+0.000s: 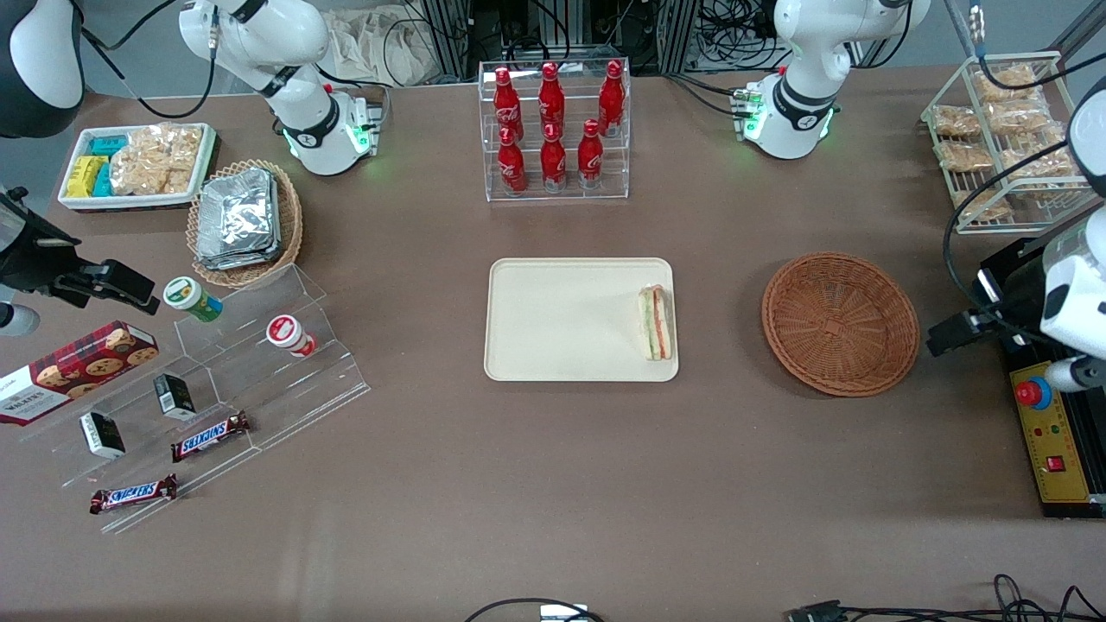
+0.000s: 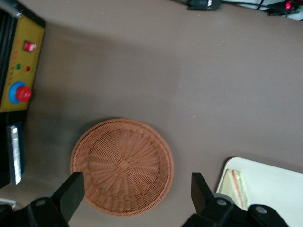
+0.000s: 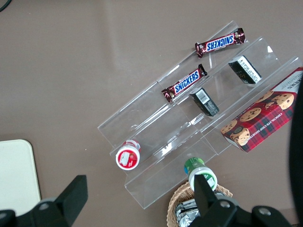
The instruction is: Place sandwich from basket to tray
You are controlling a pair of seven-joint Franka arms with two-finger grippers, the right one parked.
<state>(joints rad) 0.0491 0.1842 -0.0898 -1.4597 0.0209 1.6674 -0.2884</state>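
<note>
Covering the table [image 1: 553,484] was a plain brown cloth, with cables and frame legs at its farthest edge. Sandwich [image 1: 656,322] lay on the tray [image 1: 562,320], at the tray edge nearest the basket [image 1: 840,323]; basket held nothing. Gripper [image 2: 137,196] hung near the basket, toward the working arm's end of the table, jaws spread wide and holding nothing, well apart from the sandwich. Legible writing: "SNICKERS" on two bars [image 3: 184,86] on the clear stand [image 1: 259,371]; "Walkers" on the biscuit box [image 1: 73,367].
</note>
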